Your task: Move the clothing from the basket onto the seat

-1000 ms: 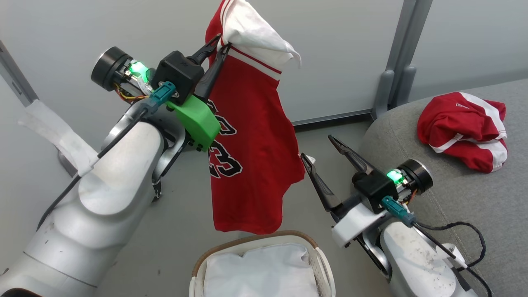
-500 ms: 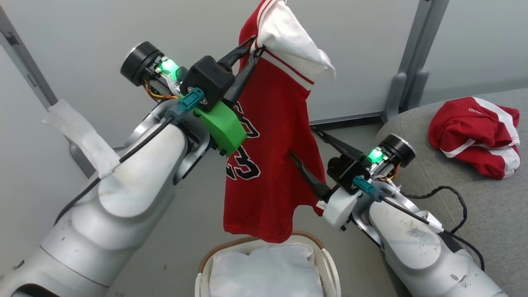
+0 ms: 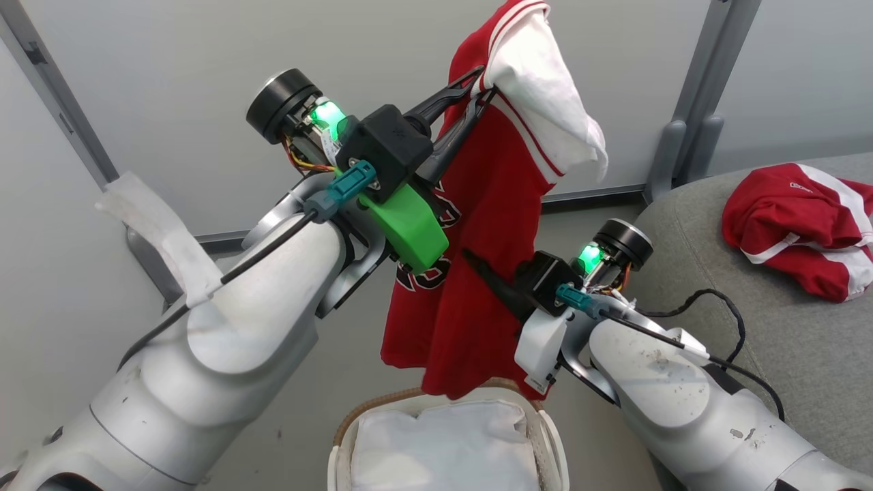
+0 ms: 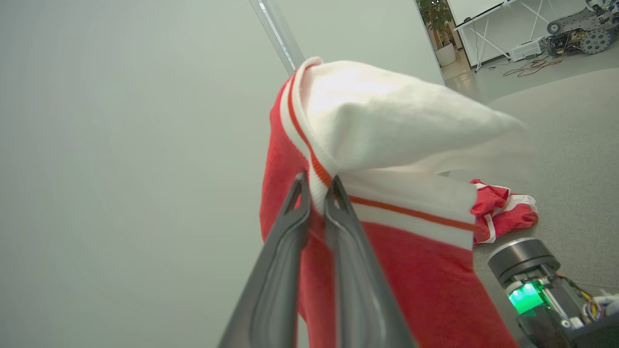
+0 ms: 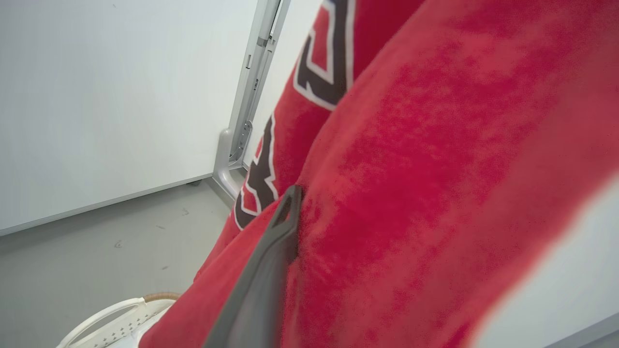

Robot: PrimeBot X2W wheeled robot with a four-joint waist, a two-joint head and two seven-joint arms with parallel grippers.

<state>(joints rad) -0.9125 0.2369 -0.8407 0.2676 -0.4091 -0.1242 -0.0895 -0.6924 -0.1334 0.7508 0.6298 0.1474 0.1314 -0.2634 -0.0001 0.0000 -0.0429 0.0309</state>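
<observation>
A red jersey (image 3: 491, 225) with white trim and dark numerals hangs in the air above the basket (image 3: 436, 399). My left gripper (image 3: 482, 80) is shut on its white-striped top edge, as the left wrist view shows at the gripper (image 4: 316, 181). My right gripper (image 3: 470, 259) is at the jersey's lower right side. One dark finger (image 5: 275, 241) lies on the red cloth and the other is hidden behind it. A second red garment (image 3: 798, 225) lies bunched on the grey seat (image 3: 784, 341).
A white liner cloth (image 3: 443, 450) fills the basket, straight below the jersey's hem. Grey wall panels with upright posts (image 3: 689, 136) stand behind. The seat's rounded edge is close to my right arm, and a black cable (image 3: 723, 307) loops over that arm.
The camera has shifted. My right gripper has moved left from beside the jersey onto its side, and its fingers have drawn closer together. The left gripper still holds the jersey's top.
</observation>
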